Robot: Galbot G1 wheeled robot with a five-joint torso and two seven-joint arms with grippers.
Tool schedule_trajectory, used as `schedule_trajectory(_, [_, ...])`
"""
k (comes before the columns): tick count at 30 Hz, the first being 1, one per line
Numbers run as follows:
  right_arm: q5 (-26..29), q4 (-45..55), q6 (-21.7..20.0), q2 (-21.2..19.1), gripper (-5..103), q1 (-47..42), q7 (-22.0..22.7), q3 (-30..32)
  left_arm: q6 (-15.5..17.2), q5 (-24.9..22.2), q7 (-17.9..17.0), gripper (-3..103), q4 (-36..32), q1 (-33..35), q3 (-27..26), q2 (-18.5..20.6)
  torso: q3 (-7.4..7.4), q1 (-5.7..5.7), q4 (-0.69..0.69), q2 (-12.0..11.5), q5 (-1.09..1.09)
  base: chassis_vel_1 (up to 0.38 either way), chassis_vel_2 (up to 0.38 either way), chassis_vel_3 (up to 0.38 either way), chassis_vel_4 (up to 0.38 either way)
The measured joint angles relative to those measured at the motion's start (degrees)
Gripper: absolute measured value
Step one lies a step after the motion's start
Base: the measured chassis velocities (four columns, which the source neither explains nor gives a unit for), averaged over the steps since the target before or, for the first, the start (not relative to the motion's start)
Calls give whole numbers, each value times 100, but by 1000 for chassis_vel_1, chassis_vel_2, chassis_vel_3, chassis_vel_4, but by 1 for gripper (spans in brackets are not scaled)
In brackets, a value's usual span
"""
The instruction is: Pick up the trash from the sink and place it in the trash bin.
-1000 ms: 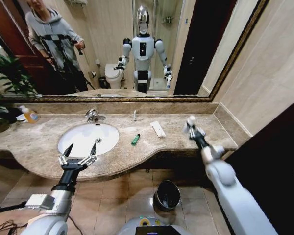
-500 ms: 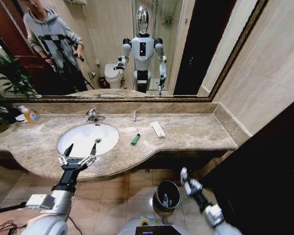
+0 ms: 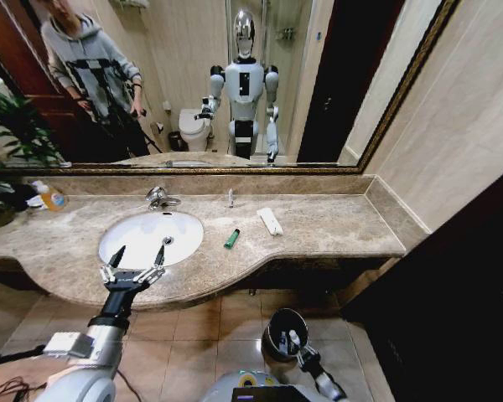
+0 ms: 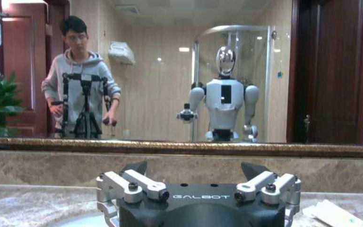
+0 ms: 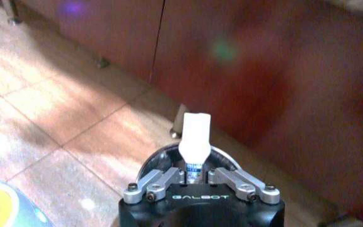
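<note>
Right pincer (image 5: pixel 194 178) pinching white bottle (image 5: pixel 194 136) over trash bin (image 3: pixel 286 334); left pincer (image 3: pixel 137 257) spread at sink (image 3: pixel 150 237).

The sink (image 3: pixel 150 237) sat in the counter (image 3: pixel 335 226), with the stick (image 3: pixel 232 238) to its right and the packet (image 3: pixel 270 221) farther right — both on the counter. The trash bin (image 3: pixel 276 322) stood on the floor (image 3: pixel 210 335) in front of the counter, and the right gripper (image 3: pixel 295 345) hung at its rim with a bottle (image 3: pixel 293 337) — the left gripper (image 3: pixel 136 266) hovered over the sink's front edge.

"GALBOT" in pale capitals on the black housing of the left gripper (image 4: pixel 197 177), between its finger mounts. Same "GALBOT" mark on the black housing of the right gripper (image 5: pixel 194 176). Blue print on the little white bottle (image 5: pixel 194 137): too small to read.
</note>
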Motion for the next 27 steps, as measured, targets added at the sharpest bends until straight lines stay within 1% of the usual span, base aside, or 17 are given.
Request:
schedule_trajectory(3, [-219,-677,190,112,14,460,119,32,0,0,0,100,0,0,0,0,0,0,-1,0,1,0,0,0,0])
schedule_trajectory(4, [-219,-677,190,112,14,460,119,32,0,0,0,100,0,0,0,0,0,0,-1,0,1,0,0,0,0])
schedule_trajectory(6, [-295,-1055,313,183,14,717,237,55,0,0,0,100,0,0,0,0,0,0,-1,0,3,0,0,0,0])
schedule_trajectory(11, [-310,-1254,429,227,14,930,394,48,0,0,0,100,0,0,0,0,0,0,0,0,2,0,0,0,0])
schedule_trajectory(12, [-309,-1256,431,230,12,958,425,35,0,0,0,100,0,0,0,0,0,0,0,0,2,0,0,0,0])
schedule_trajectory(13, [-306,-1278,431,229,15,988,456,29,0,0,-1,100,0,0,0,0,0,0,-1,0,2,0,0,0,0])
schedule_trajectory(15, [-307,-1317,442,226,15,1017,474,31,0,0,0,100,0,0,0,0,0,0,-1,0,2,0,0,0,0])
schedule_trajectory(19, [-418,-1525,656,178,36,1127,604,117,0,0,0,100,0,0,0,0,0,0,-1,0,2,0,0,0,0])
schedule_trajectory(20, [-418,-1525,656,178,36,1127,604,117,0,0,0,100,0,0,0,0,0,0,-1,0,2,0,0,0,0])
schedule_trajectory(23, [-393,-1449,696,98,52,1020,655,122,0,0,0,100,0,0,0,0,0,0,-1,0,3,0,0,0,0])
schedule_trajectory(24, [-393,-1449,696,98,52,1020,655,122,0,0,0,100,0,0,0,0,0,0,-1,0,3,0,0,0,0])
schedule_trajectory(25, [-342,-1404,697,61,58,963,658,122,0,0,-1,100,0,0,0,0,0,-1,-1,0,2,0,0,0,0])
schedule_trajectory(26, [-289,-1365,697,28,58,918,658,121,0,0,0,100,0,0,0,0,0,-1,-1,0,2,0,0,0,0])
schedule_trajectory(27, [-236,-1317,700,-4,63,867,658,122,0,0,-1,100,0,0,1,0,0,-1,-1,0,3,0,0,0,0])
